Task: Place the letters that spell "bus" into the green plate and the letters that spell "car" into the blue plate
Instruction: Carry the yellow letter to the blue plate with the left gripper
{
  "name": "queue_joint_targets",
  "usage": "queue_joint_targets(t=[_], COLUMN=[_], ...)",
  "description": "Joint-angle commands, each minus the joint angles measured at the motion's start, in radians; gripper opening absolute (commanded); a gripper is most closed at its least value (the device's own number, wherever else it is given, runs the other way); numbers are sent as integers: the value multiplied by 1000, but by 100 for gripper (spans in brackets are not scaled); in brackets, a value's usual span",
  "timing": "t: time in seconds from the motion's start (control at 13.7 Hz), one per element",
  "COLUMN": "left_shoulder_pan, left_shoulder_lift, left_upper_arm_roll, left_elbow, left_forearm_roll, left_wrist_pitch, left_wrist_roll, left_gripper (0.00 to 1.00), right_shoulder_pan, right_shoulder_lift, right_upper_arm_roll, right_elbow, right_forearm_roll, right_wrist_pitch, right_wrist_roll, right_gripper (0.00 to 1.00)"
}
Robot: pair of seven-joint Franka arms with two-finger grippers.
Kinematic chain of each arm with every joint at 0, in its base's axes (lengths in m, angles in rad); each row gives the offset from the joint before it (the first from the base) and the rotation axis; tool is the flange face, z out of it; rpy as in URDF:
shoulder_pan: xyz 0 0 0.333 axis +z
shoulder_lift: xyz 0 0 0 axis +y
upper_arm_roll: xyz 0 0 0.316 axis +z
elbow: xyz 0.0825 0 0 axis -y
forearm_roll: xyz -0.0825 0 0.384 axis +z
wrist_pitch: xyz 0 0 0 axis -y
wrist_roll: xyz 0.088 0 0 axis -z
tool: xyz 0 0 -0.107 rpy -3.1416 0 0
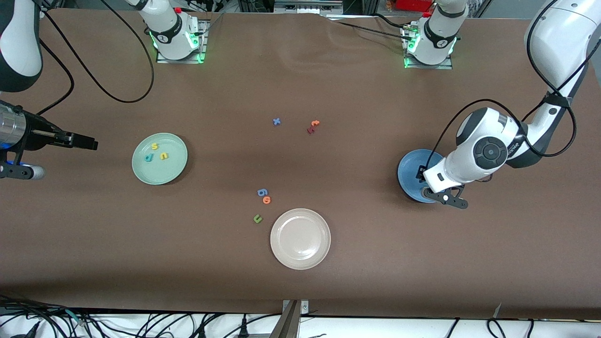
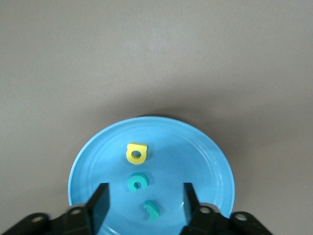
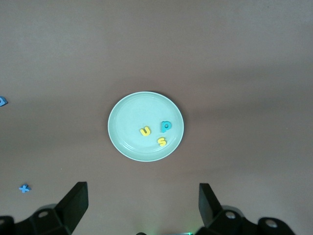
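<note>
You have the left gripper (image 2: pixel 144 203) low over the round medium-blue plate (image 1: pixel 409 174) at the left arm's end of the table. From the front camera the arm's wrist covers only part of that plate, and more than half of it shows there. In the left wrist view its fingers (image 2: pixel 99 203) stand apart with nothing clamped between them, and the tiny teal foam "r" (image 2: pixel 151 210) lies loose on the plate floor between them. Beside it lie the teal foam "c" (image 2: pixel 137 182) and the yellow foam "a" (image 2: pixel 136 153), all three apart from one another and inside the rim.

Your right gripper (image 1: pixel 87 141) waits at the right arm's end of the table, up in the air beside the round pale mint-green plate (image 1: pixel 176 168); its arm is cut off by the picture's edge. In the right wrist view its fingers (image 3: pixel 74 201) are spread wide and empty. In that plate you see the teal-blue foam "b" (image 1: pixel 148 157), the yellow foam "u" (image 1: pixel 164 156) and the yellow foam "s" (image 1: pixel 154 146), close together.

Mid-table, a beige-white plate (image 1: pixel 300 216) sits nearest the front camera, with an olive-green foam "u" (image 1: pixel 257 218), a small orange piece (image 1: pixel 266 200) and a blue one (image 1: pixel 262 192) beside it; what these last two spell is hard to tell. Farther off lie a blue "x" (image 1: pixel 276 121), an orange "t" (image 1: pixel 315 123) and a dark red piece (image 1: pixel 310 130) touching it.
</note>
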Motion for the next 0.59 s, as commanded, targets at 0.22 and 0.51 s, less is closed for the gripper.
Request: queue_joint_targets(t=[0.22,0.51], left_shoulder_pan=[19,68], left_shoulder_lift=[-69,-87], left_upper_arm_roll=[-16,-12], left_elbow=[35,115], left_forearm_roll=[-22,-26], left_wrist_pitch=[-219,-322], left_wrist_roll=[-184,-65], left_gripper=[100,100], right_shoulder_pan=[-10,-10], right_shoulder_lift=[-10,-10], right_upper_arm_roll=[9,9], right_elbow=[5,5], right_forearm_roll=[-13,-13], right_wrist_pitch=[-3,-3], right_wrist_roll=[-13,-13], right_gripper=[100,100])
